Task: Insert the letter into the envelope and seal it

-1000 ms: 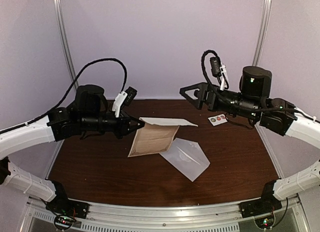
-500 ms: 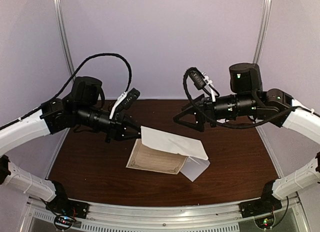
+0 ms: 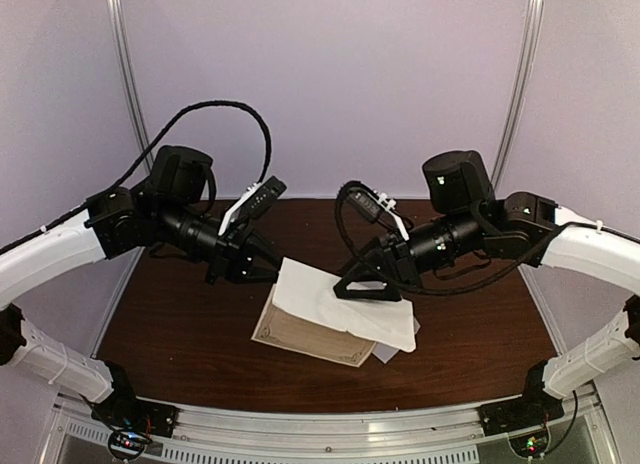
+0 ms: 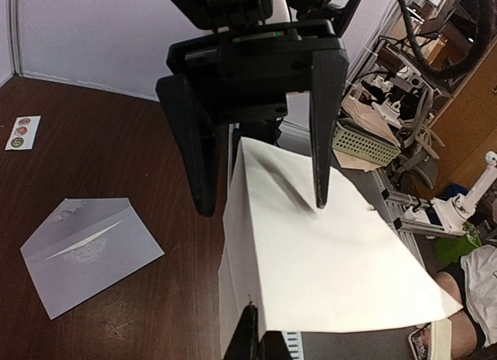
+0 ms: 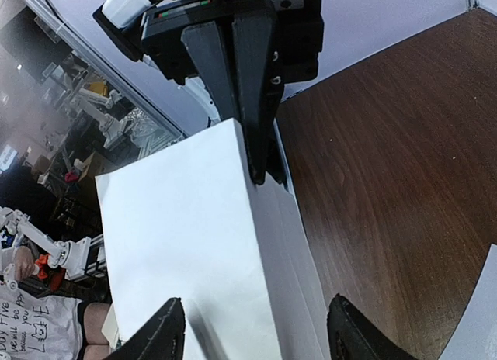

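While the left hand (image 3: 268,272) pinches one corner of the letter (image 3: 330,304), the top view shows the right hand (image 3: 370,287) right over the sheet with its fingers spread wide. A second ago the right hand was far off at the back of the table (image 3: 180,324), and the letter hung with its brown side showing. Now the white side is folded over on top, and the brown side peeks out under the left hand. So I think the two hands are folding the letter so it will fit. In the left wrist view, the left hand is closed tight on the near edge of the white sheet. The right hand's two fingers stand wide apart at the far edge. The envelope (image 4: 89,251) lies flat on the table, off to one side of the left hand and apart from the letter. In the right wrist view, the right hand's fingers stay wide, one on each side of the sheet, holding nothing. The letter is not in the envelope yet.
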